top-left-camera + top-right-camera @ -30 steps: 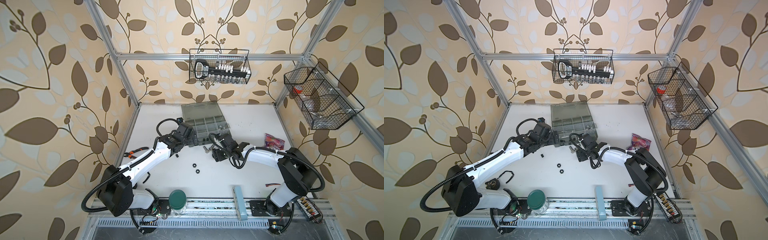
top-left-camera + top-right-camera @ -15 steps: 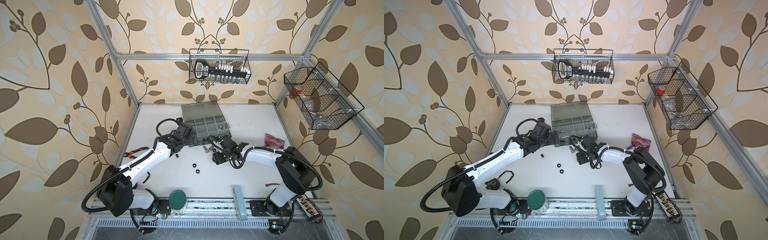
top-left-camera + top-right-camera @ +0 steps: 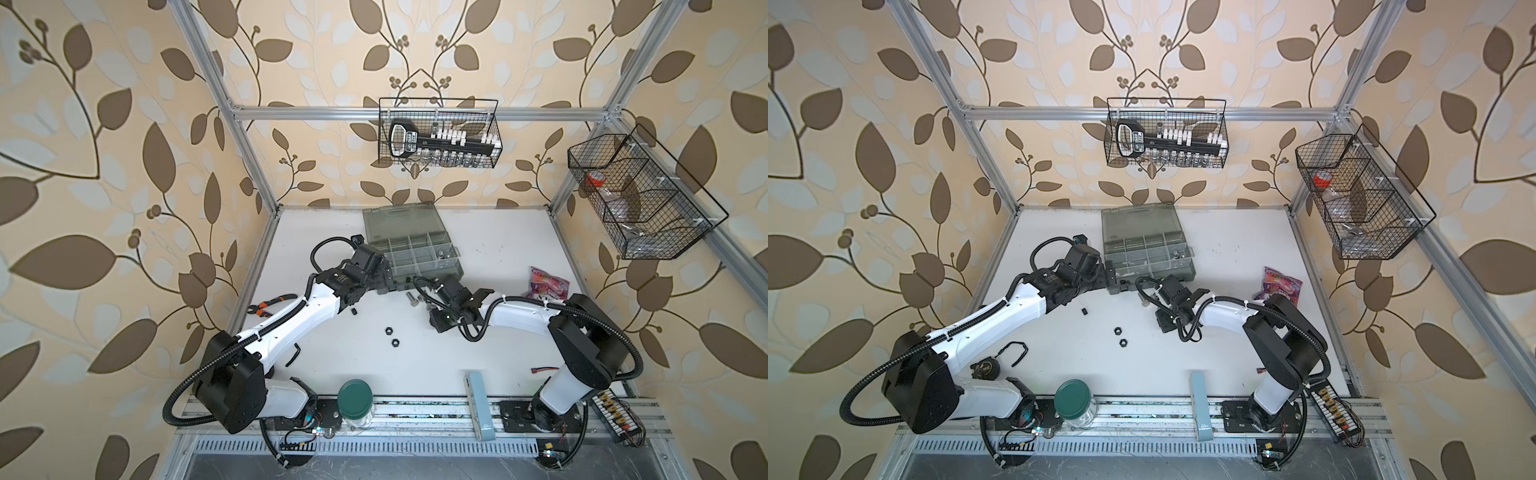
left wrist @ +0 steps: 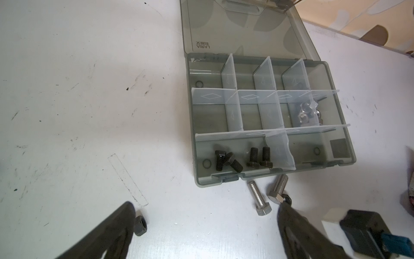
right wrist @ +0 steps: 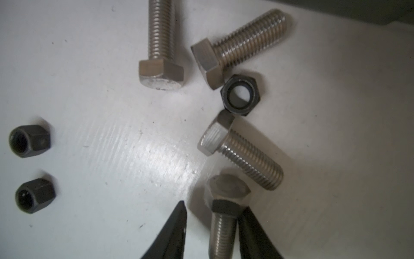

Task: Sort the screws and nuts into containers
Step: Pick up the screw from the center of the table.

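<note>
The grey organizer case lies open at the table's middle back. In the left wrist view its containers hold several black screws and some silver nuts. My left gripper stands wide open before the case, with a black nut beside one finger. My right gripper is open around a silver screw; one finger touches it and a gap shows at the other. Three more silver screws and a black nut lie just beyond. Two black nuts rest mid-table.
A green-lidded jar and a pale blue box stand at the front edge. A pink packet lies right, orange-handled pliers left. Wire baskets hang on the walls.
My right gripper's jaws have narrowed around a silver screw on the table. The left arm has not moved.
</note>
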Available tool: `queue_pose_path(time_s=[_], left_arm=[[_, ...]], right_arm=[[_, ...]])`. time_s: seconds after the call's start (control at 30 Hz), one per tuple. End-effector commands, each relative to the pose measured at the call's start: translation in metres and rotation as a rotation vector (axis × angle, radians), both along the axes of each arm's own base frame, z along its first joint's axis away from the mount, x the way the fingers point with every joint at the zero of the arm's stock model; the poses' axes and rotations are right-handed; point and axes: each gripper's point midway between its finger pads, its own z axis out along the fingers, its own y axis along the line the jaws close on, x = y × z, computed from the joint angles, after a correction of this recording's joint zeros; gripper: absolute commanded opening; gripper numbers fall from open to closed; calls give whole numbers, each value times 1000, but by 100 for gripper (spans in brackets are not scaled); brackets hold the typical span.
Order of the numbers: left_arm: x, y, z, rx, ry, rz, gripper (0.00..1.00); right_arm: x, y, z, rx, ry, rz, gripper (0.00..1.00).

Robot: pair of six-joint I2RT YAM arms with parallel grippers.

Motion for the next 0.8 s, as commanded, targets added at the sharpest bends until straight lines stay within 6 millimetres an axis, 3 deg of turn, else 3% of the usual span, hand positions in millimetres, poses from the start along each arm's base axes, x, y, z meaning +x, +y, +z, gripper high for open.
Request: queue_pose_path(time_s=[0.0, 0.17, 0.27, 0.37, 0.6, 0.77], left_arm=[[2, 7, 17, -20, -46, 30, 99], [4, 9, 17, -18, -47, 35, 99], [4, 11, 17, -15, -49, 42, 99], [4, 14, 17, -8, -47, 47, 99], [3, 20, 12, 4, -33, 64, 99], [2, 24, 11, 4, -26, 80, 99]], right_arm=[[-17, -20, -27, -138, 71, -3, 30], [-19, -22, -32, -163, 80, -5, 16], [-18, -20, -28, -159, 77, -5, 5], [-16, -14, -18, -129, 64, 1, 0], [1, 9, 47, 14, -47, 16, 0], [31, 13, 102, 84, -164, -23, 0]])
